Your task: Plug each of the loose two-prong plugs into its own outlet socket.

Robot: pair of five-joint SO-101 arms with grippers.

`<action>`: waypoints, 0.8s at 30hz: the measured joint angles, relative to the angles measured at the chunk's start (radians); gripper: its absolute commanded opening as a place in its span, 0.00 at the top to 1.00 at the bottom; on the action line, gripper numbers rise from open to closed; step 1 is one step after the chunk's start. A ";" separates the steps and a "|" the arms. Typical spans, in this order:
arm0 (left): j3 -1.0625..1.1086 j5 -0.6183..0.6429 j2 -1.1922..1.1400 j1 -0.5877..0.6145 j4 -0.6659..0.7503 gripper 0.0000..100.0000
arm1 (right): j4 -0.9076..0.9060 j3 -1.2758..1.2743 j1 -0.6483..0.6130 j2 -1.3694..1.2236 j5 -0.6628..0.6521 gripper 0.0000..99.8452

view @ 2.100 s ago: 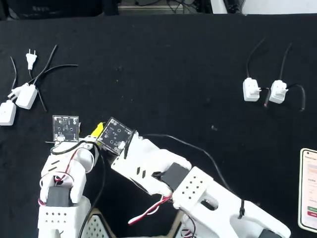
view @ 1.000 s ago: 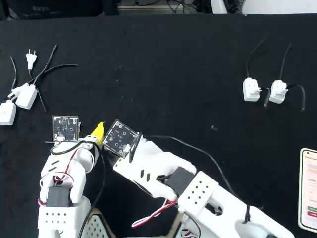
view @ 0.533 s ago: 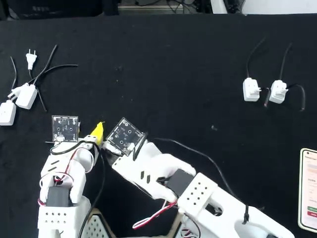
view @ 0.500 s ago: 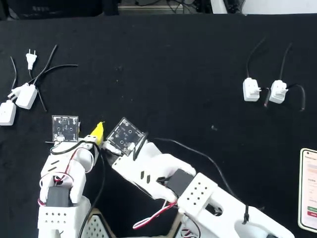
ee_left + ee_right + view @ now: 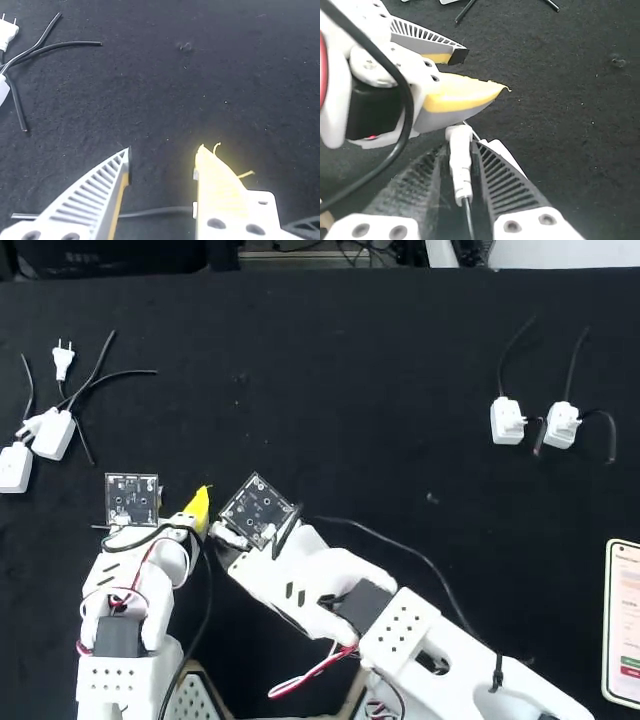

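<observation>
Your right end effector [image 5: 462, 148] is clamped on the plug [image 5: 459, 167]; the left end effector [image 5: 163, 150], spread apart, sits just ahead. Advance and you'll likely clip it, twisting the plug.

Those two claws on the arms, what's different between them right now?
The left gripper is open with nothing in it; the right gripper is shut on a white plug. The left gripper has one yellow finger; the right gripper's fingers both look dark. Both have ribbed, pointed fingers and sit close together.
</observation>
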State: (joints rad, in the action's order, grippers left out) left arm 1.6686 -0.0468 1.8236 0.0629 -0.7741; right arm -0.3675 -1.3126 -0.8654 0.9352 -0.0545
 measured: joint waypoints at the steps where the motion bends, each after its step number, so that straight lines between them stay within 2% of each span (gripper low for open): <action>1: 0.000 0.000 0.000 0.000 0.000 0.78 | 0.000 0.000 0.000 0.000 0.000 0.99; 6: 0.000 0.000 0.000 0.000 0.000 0.78 | 0.000 0.000 0.015 0.000 0.000 0.99; 13: -0.002 0.020 -0.012 0.127 -0.015 0.78 | -0.130 0.051 0.110 0.000 0.000 0.99; 19: -0.009 0.031 -0.028 0.153 -0.046 0.78 | -0.239 0.187 0.115 -0.201 0.000 0.99; 24: -0.057 0.028 -0.157 0.155 -0.025 0.78 | -0.347 0.341 0.117 -0.423 0.002 0.99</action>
State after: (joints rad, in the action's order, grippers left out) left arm 1.6118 -0.0192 1.6671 0.2179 -0.7986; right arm -0.7142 -0.9720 -0.7488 0.5117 -0.0529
